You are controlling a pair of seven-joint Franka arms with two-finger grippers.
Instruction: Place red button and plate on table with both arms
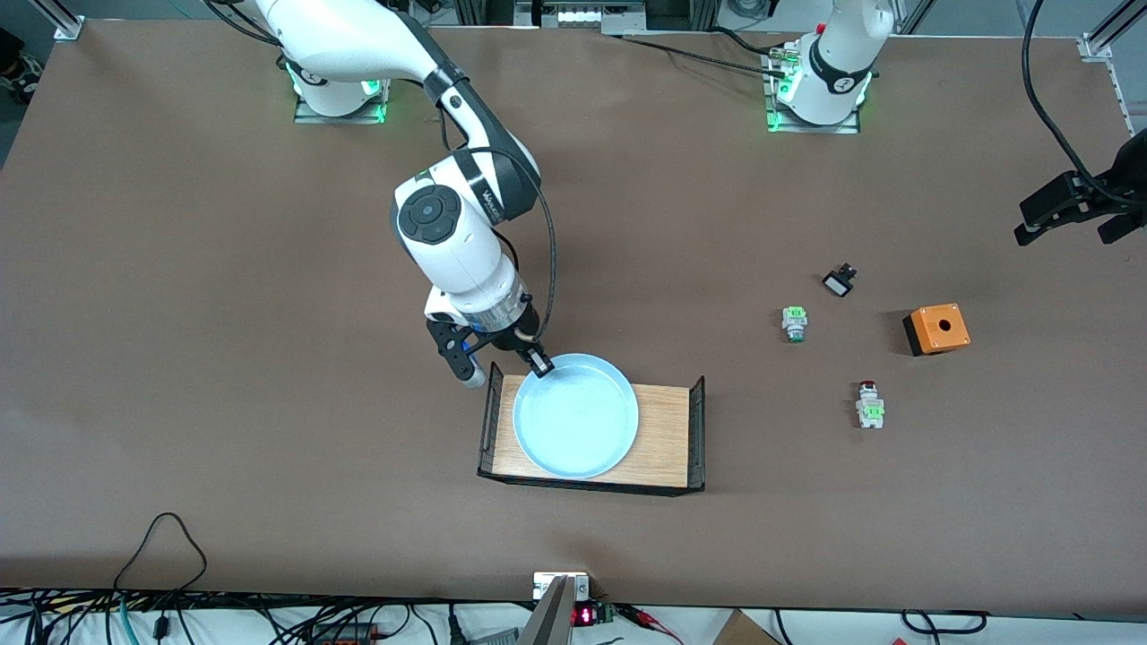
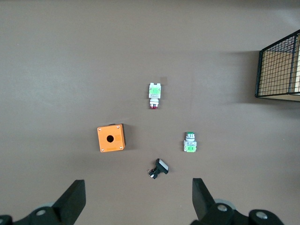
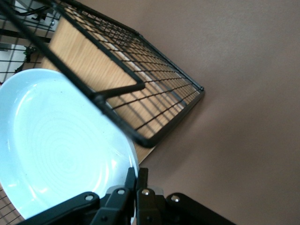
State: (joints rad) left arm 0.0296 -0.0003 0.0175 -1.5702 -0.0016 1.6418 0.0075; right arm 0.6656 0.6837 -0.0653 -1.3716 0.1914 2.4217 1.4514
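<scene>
Plate (image 1: 575, 419) on wooden rack (image 1: 668, 436), rim clamped in my right pincer (image 1: 539, 359). Next: lift clear, set on counter (image 1: 224, 358). Left pincer (image 2: 136, 199) waits wide open, empty, above red button (image 1: 867, 403).

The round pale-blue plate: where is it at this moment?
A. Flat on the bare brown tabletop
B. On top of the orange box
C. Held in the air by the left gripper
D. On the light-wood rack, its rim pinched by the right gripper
D: the round pale-blue plate lies on the light-wood rack, and the right gripper is shut on its rim at the edge nearest the robots' bases.
</scene>
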